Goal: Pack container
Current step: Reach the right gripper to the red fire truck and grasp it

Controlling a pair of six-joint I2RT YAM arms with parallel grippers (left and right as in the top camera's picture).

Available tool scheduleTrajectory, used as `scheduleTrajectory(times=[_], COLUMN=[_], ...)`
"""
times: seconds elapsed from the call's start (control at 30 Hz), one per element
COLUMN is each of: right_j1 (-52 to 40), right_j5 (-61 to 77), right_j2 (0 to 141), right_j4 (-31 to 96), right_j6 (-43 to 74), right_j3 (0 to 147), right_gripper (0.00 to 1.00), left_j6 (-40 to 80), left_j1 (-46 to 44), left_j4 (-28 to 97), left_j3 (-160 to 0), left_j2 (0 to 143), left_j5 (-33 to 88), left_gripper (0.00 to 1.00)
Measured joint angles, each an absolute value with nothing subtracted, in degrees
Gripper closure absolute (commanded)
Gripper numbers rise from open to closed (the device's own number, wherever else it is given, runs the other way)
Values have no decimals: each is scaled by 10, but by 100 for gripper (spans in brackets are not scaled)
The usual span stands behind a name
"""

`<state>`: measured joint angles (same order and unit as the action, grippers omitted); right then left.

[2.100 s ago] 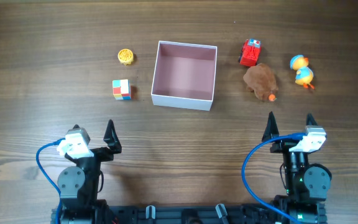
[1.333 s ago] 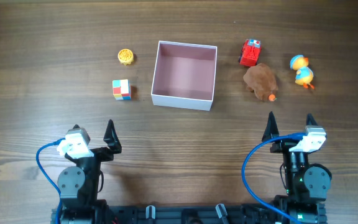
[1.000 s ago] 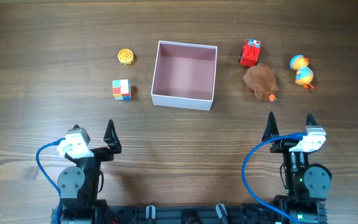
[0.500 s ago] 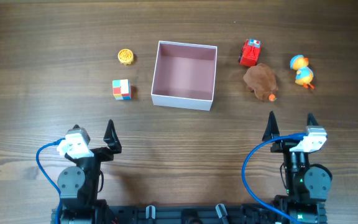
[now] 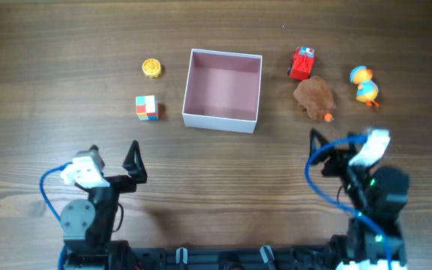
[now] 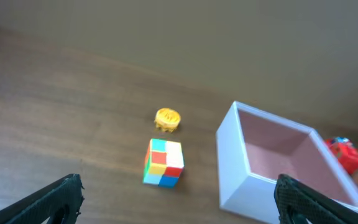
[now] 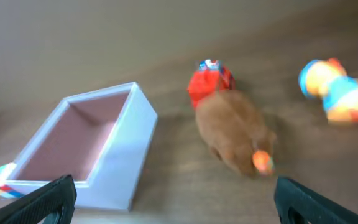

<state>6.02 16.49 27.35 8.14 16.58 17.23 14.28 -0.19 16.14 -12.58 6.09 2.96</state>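
Observation:
The container (image 5: 220, 119), a white box with a pink inside, sits empty at the table's far middle. It also shows in the left wrist view (image 6: 236, 167) and in the right wrist view (image 7: 127, 160). Left of it lie a colour cube (image 5: 146, 107) and a yellow round toy (image 5: 151, 68). Right of it lie a red toy car (image 5: 301, 64), a brown plush (image 5: 314, 97) and a yellow-blue duck (image 5: 364, 85). My left gripper (image 5: 112, 154) is open and empty, well short of the cube (image 6: 164, 163). My right gripper (image 5: 340, 142) is open and empty, just short of the plush (image 7: 235, 134).
The wooden table (image 5: 223, 180) runs wide between the arms' bases and the toys. The red car (image 7: 209, 84) touches the plush's far side. The duck (image 7: 337, 93) lies apart at the far right. The yellow toy (image 6: 167, 119) lies just beyond the cube.
My right arm has turned and moved slightly forward and left, toward the plush. My left arm has shifted a little. The toys and container have not moved.

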Motion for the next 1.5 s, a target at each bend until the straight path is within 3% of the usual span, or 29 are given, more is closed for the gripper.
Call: scheduleTrajectory(times=[0.23,0.37,0.67,1.07,1.3,1.5], right_j1=[59,59,39,-20,-22,-35], right_j5=[193,233,161,82,165,67], right_j2=[606,697,888,1157,1166,1162], right_j4=[380,416,603,636,561,695], right_j6=[122,91,82,154,148,178], right_j3=[579,739,1055,1115,1119,1173], right_gripper=[0,0,0,0,0,0], left_j6=[150,150,150,150,150,150], left_j1=[-2,-2,-2,-2,-2,-2], left_j4=[324,459,506,507,522,518], left_j3=[-411,-575,-646,-646,-646,-646], left_j2=[331,477,530,533,557,562], left_j5=[46,49,48,46,46,46], left_gripper=[0,0,0,0,0,0])
